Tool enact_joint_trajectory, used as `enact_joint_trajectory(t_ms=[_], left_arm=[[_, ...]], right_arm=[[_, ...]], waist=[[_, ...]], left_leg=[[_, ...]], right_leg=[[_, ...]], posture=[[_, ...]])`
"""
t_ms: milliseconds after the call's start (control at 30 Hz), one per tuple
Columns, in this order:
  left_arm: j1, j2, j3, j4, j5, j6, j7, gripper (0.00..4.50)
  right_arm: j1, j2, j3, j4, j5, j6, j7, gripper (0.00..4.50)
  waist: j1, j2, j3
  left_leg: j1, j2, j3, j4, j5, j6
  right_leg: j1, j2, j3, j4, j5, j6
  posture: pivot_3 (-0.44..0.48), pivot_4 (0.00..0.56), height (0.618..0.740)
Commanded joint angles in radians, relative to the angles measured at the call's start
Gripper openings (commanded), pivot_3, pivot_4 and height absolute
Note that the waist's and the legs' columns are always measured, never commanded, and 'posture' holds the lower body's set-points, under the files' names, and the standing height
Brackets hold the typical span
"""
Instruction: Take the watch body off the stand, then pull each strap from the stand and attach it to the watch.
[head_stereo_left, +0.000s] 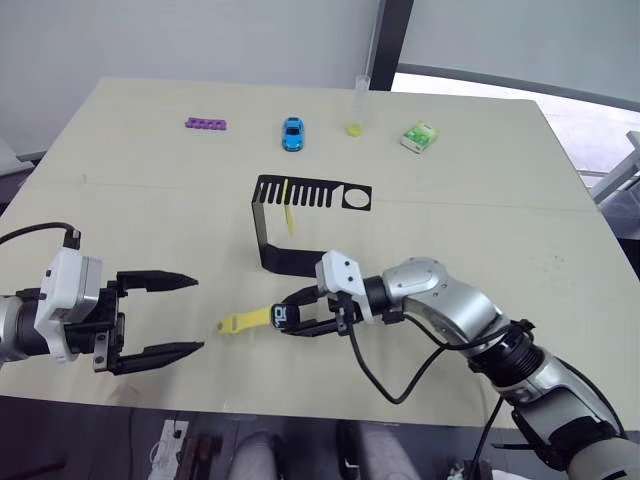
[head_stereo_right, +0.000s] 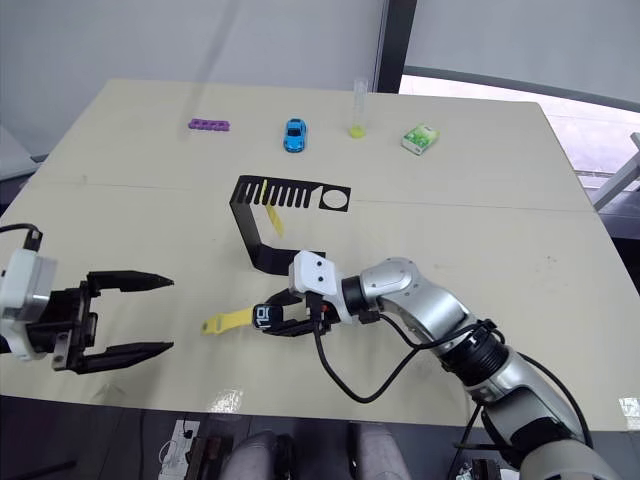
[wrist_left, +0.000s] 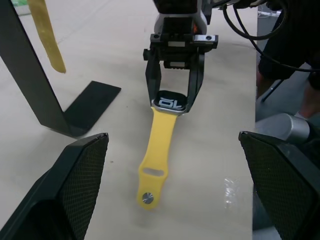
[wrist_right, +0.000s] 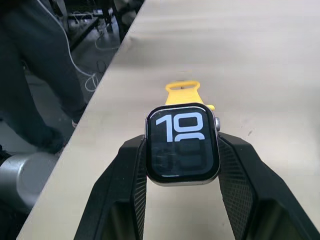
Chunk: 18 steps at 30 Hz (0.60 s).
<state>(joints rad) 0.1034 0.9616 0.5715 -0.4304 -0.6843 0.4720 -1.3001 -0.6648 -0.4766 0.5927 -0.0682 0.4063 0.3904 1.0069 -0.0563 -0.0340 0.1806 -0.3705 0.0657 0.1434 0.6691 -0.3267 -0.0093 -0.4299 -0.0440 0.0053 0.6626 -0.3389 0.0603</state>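
Note:
My right gripper is shut on the watch body, a dark case whose screen shows white digits, just above the table near its front edge. One yellow strap is joined to the case and points toward my left gripper, which stands open a short way off with nothing between its fingers. The black stand sits behind on the table. A second yellow strap hangs from its slotted top.
At the back of the table are a purple block strip, a blue toy car, a clear tube with a yellow bottom and a green-white packet. A cable loops from my right wrist over the table top.

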Motion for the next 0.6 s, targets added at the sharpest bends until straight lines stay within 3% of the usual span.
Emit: enact_joint_trajectory(t_ms=[33, 433, 600], left_arm=[[0.03, 0.006, 0.036, -0.06, -0.043, 0.01, 0.001, 4.5], [0.064, 0.002, 0.022, -0.068, -0.025, -0.015, 0.026, 4.5], [0.067, 0.003, 0.011, -0.047, -0.01, -0.036, 0.02, 4.5]], right_arm=[[0.016, 0.012, -0.012, 0.004, -0.048, -0.001, 0.028, 1.5], [0.064, 0.0, -0.041, 0.017, -0.137, 0.101, 0.039, 1.5], [0.077, -0.041, -0.088, -0.019, -0.136, 0.074, 0.083, 3.89]], waist=[[-0.001, 0.0, 0.0], [-0.004, 0.0, 0.0], [-0.002, 0.0, 0.0]], left_leg=[[0.0, 0.0, 0.0, 0.0, 0.0, 0.0], [0.002, 0.0, 0.0, -0.001, 0.0, -0.001], [0.002, 0.0, 0.0, -0.001, 0.0, 0.0]], right_leg=[[0.0, 0.0, 0.0, 0.0, 0.0, 0.0], [0.0, 0.0, 0.0, 0.002, -0.001, -0.001], [0.0, 0.0, 0.0, 0.001, -0.001, -0.001]], posture=[[0.0, 0.15, 0.74], [0.0, 0.15, 0.74], [0.0, 0.15, 0.74]])
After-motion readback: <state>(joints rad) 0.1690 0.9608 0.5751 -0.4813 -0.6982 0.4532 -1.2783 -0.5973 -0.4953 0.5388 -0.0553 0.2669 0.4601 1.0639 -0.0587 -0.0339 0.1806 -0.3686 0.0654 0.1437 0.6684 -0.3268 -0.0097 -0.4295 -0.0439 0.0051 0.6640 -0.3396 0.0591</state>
